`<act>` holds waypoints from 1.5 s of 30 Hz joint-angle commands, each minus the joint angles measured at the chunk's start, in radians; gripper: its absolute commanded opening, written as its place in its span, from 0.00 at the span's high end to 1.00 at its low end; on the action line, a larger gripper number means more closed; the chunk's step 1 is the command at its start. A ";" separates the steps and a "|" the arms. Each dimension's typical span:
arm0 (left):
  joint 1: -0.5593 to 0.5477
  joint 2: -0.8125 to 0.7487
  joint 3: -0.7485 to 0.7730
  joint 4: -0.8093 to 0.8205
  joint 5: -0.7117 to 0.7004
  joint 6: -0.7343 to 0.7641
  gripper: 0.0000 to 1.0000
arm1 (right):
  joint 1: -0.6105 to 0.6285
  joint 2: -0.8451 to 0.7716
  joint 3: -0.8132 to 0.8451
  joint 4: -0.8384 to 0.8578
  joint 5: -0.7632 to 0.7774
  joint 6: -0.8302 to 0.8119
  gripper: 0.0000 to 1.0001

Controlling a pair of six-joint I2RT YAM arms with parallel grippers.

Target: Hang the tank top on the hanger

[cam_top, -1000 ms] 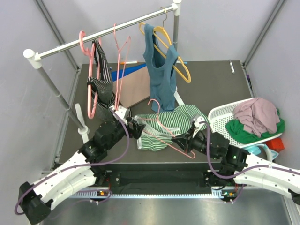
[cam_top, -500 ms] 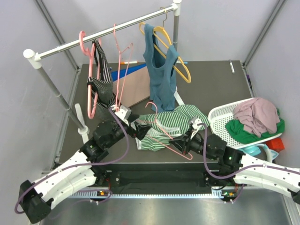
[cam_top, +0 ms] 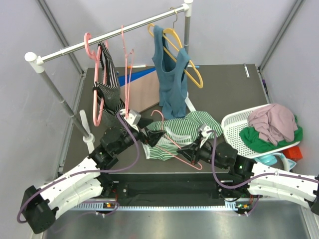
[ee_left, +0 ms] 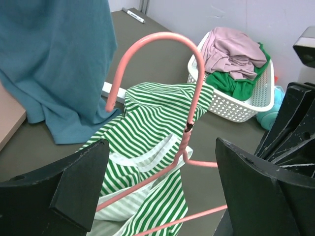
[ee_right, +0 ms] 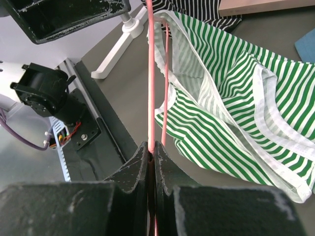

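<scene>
Left gripper [cam_top: 149, 136]: fingers wide apart, empty, facing the heap. Soft green-and-white striped tank top [cam_top: 188, 126] lies crumpled on the dark table [cam_top: 224, 89], near the front edge. The thin pink wire hanger [ee_right: 151, 73] is held above it, 1 arm seemingly inside a white-trimmed opening. Right gripper [ee_right: 151, 146]: fingers clamped on the hanger wire. Step, as judged: threading. Next, the left gripper needs a strap to pull over the hanger's shoulder.

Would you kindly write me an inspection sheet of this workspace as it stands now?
Surface: dark table, partly covered.
Job's things: green-striped tank top crumpled on it; thin pink hanger held above it.
Clutter: white basket of clothes, brown board, marker.
End effectors: left end effector open, empty, facing the hanger's hook; right end effector shut on the hanger.
Cables: purple cable looping along each arm.
Surroundings: clothes rail holding a teal top and a striped garment.
</scene>
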 commanded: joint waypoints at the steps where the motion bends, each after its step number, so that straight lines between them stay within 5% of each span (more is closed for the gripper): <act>1: 0.000 0.031 0.003 0.118 0.017 -0.031 0.08 | 0.000 0.019 0.005 0.114 -0.026 0.011 1.00; 8: -0.001 0.081 -0.006 0.152 -0.003 -0.049 0.19 | 0.000 0.032 -0.013 0.158 -0.037 0.032 1.00; 28: -0.018 0.110 -0.034 0.077 -0.035 -0.035 1.00 | 0.000 0.058 -0.054 0.192 -0.040 0.075 1.00; 40: -0.019 0.003 -0.075 -0.003 -0.086 -0.006 1.00 | 0.000 0.124 -0.030 0.177 -0.008 0.071 0.98; 45: -0.019 -0.046 -0.098 -0.040 -0.122 0.015 1.00 | 0.000 0.193 0.002 0.187 -0.015 0.071 0.83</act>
